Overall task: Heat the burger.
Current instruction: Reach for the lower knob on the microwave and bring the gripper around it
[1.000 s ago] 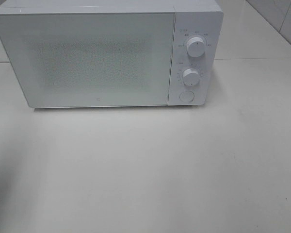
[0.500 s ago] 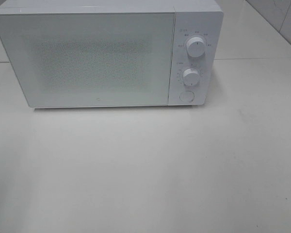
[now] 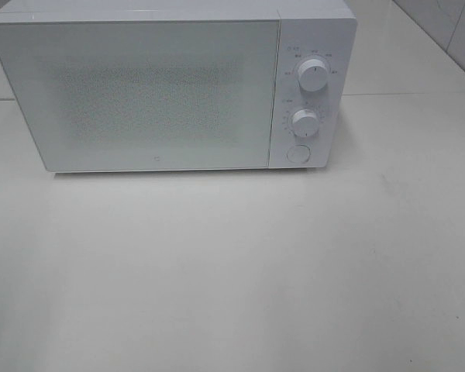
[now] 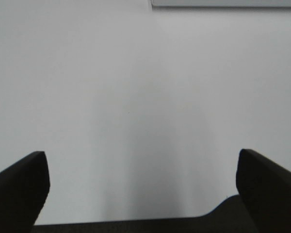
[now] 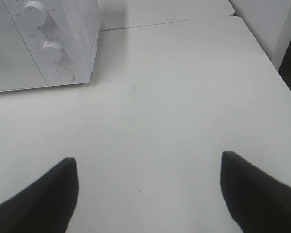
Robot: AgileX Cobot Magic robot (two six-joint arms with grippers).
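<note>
Although the job is to heat the burger, no burger shows in any view. It is not on the pale, smooth table [image 3: 232,271]. The frosted, speckled door [image 3: 139,93] of the boxy white microwave oven [image 3: 329,35] is shut and gives nothing away, so I cannot tell whether the burger sits inside. For the same reason, which way it points and its long axis cannot be read.

How far along things are is a judgement only. Either the burger is already shut in and the heating run is what remains, or it has yet to be brought.

Neither arm is at the upper dial [image 3: 313,76], the lower dial [image 3: 304,122] or the round button [image 3: 297,153]. The left gripper [image 4: 140,160] hangs over bare table, its dark fingers spread wide with nothing between them. The right gripper [image 5: 148,162], out in front of the oven's control side, is just as wide and empty.
</note>
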